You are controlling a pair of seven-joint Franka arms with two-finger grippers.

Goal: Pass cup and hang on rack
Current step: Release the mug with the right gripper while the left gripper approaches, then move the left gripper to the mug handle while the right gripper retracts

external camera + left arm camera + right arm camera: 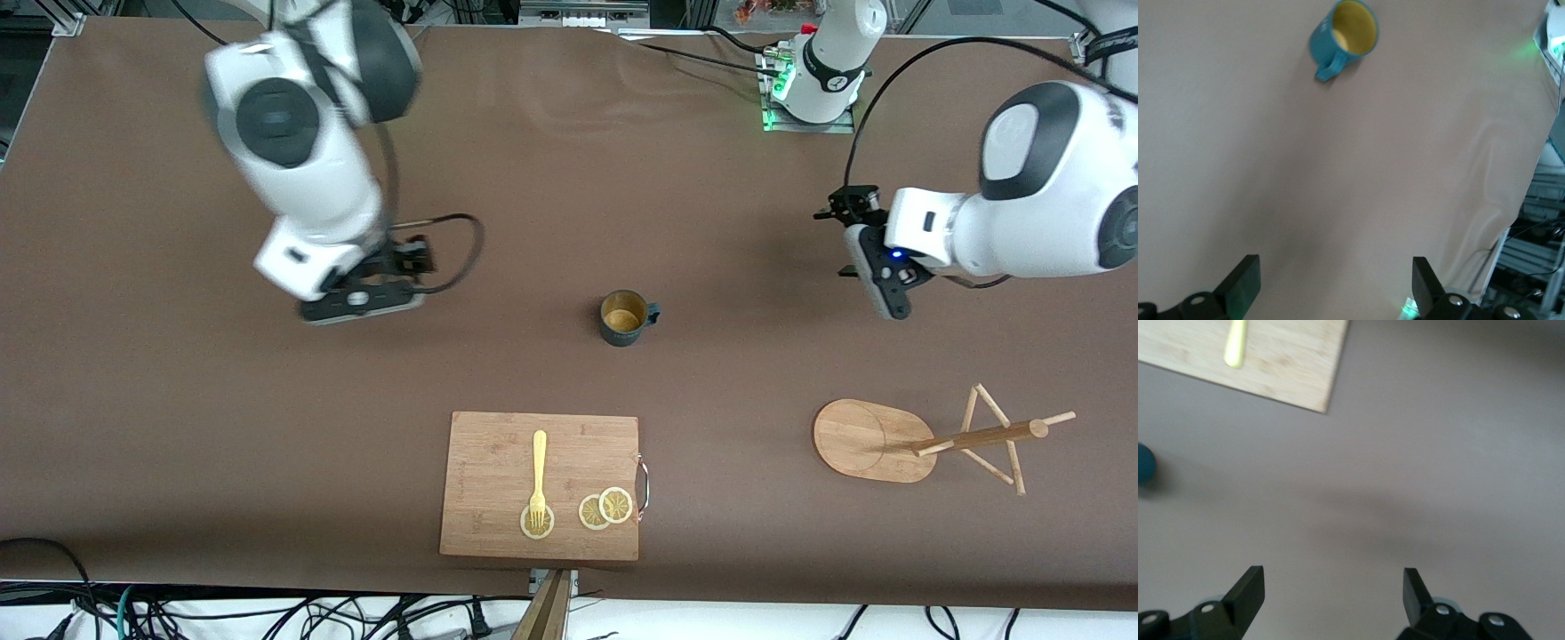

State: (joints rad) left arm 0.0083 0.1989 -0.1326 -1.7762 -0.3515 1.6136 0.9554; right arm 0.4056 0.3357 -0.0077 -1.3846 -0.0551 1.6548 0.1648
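The teal-blue cup [625,318] with a mustard-yellow inside stands upright at the table's middle, its handle toward the left arm's end. It also shows in the left wrist view [1345,37], and its edge shows in the right wrist view [1143,463]. The bamboo rack [867,440] stands near the left arm's end, nearer to the front camera than the cup. My right gripper [360,302] [1333,590] is open and empty over bare table, apart from the cup. My left gripper [880,284] [1335,290] is open and empty over bare table, farther from the front camera than the cup and the rack.
A wooden cutting board [498,524] lies near the front edge, nearer to the front camera than the cup. On it are a yellow fork [539,471] and lemon slices [606,508]. The board's corner [1305,367] shows in the right wrist view. Cables run near the arm bases.
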